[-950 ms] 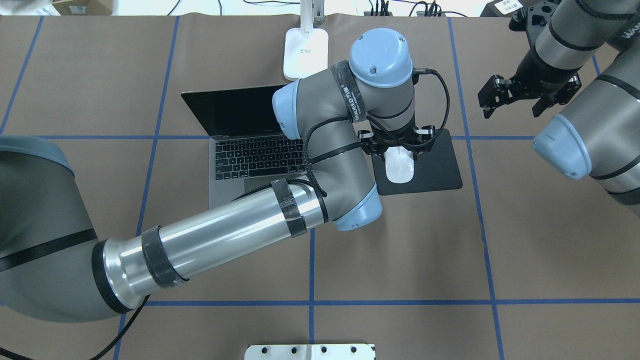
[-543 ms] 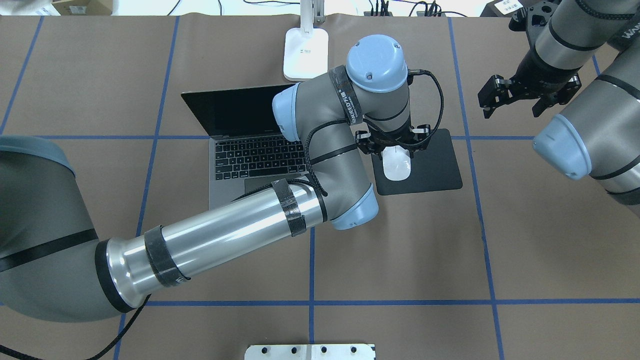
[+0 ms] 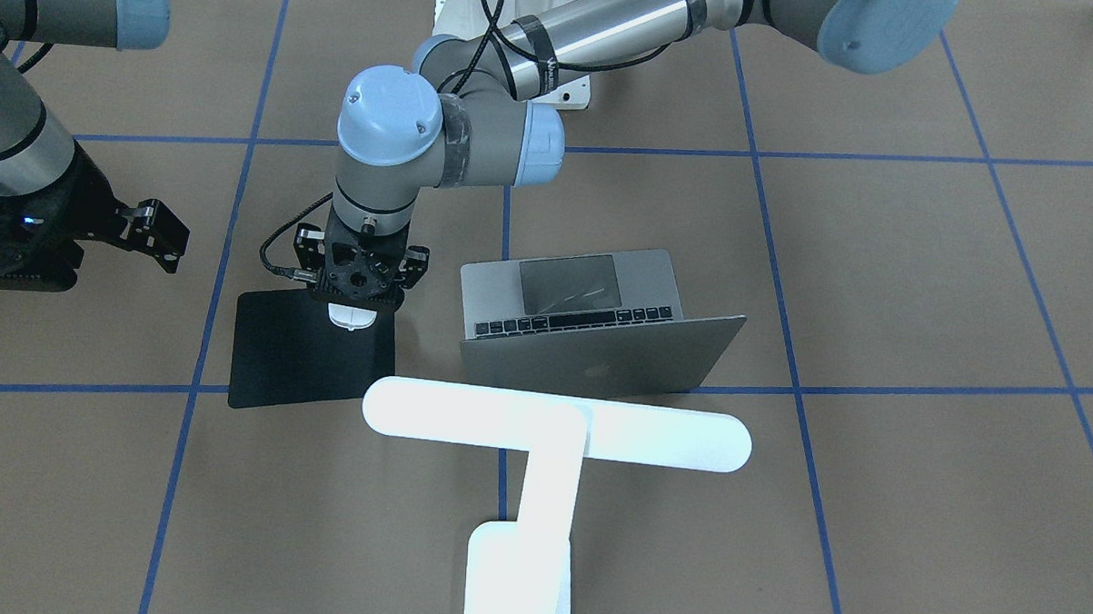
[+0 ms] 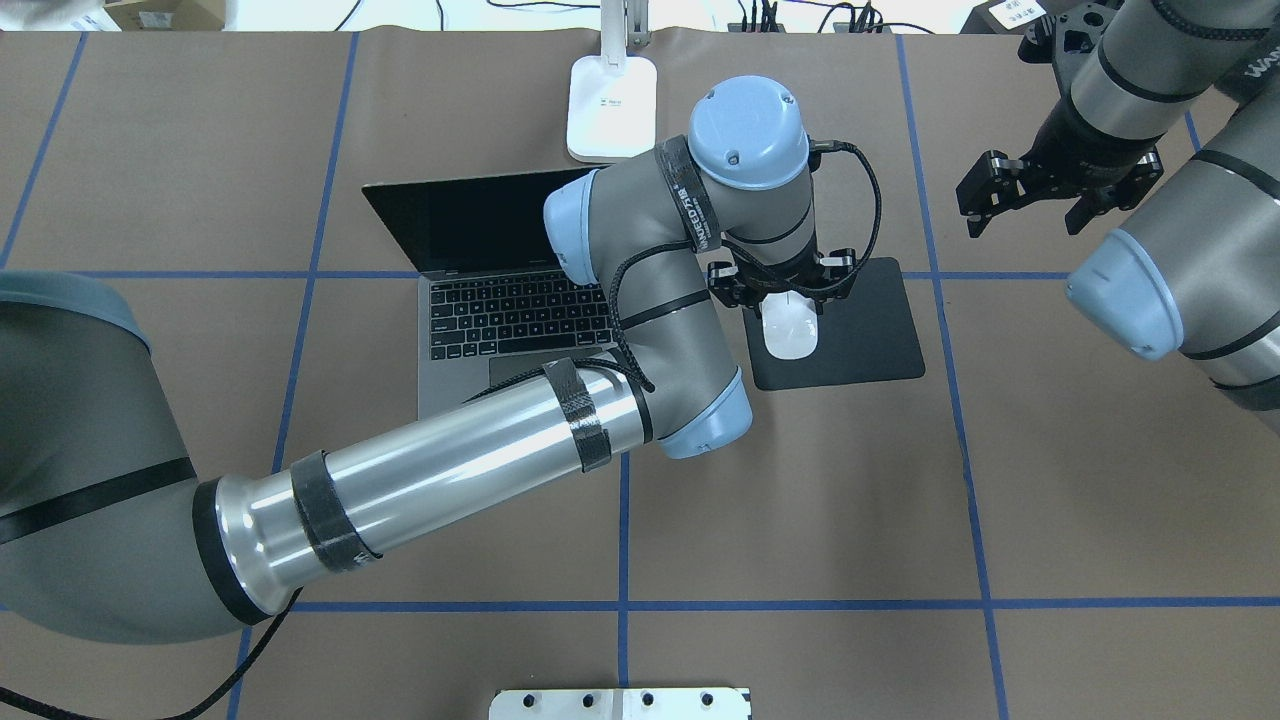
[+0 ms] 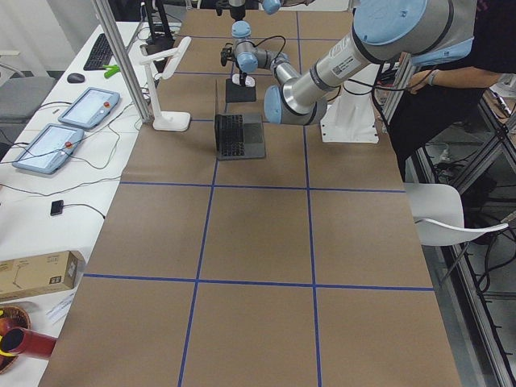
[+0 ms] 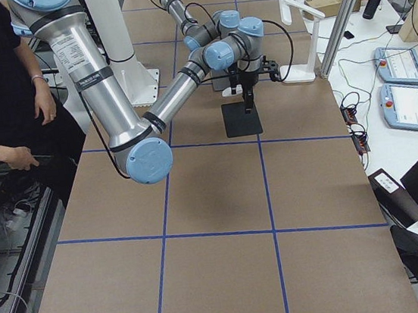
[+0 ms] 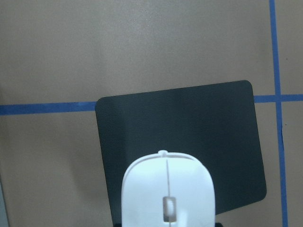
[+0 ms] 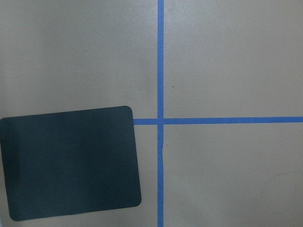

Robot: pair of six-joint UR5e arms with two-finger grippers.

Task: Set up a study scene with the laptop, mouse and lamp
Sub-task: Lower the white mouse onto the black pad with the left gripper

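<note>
The open grey laptop [image 4: 500,300] stands left of the black mat [image 4: 870,335], its lid towards the front-facing view [image 3: 599,363]. The white lamp's base [image 4: 612,105] stands behind the laptop, and its bar head [image 3: 556,425] stands high behind the lid. My left gripper [image 4: 788,300] points down and is shut on the white mouse [image 4: 790,332] over the mat's left part. The left wrist view shows the mouse [image 7: 166,189] above the mat [image 7: 189,123]. I cannot tell if the mouse touches the mat. My right gripper [image 4: 1030,205] is open, empty and raised to the mat's far right.
A white ribbed pedestal [image 4: 620,703] with bolt holes sits at the near table edge. Blue tape lines [image 4: 622,604] grid the brown table cover. The right wrist view shows the mat [image 8: 71,163] beside a tape cross. A person [image 6: 2,90] stands beside the table.
My left gripper has shifted the mouse slightly left and away over the mat. The right arm has not moved.
</note>
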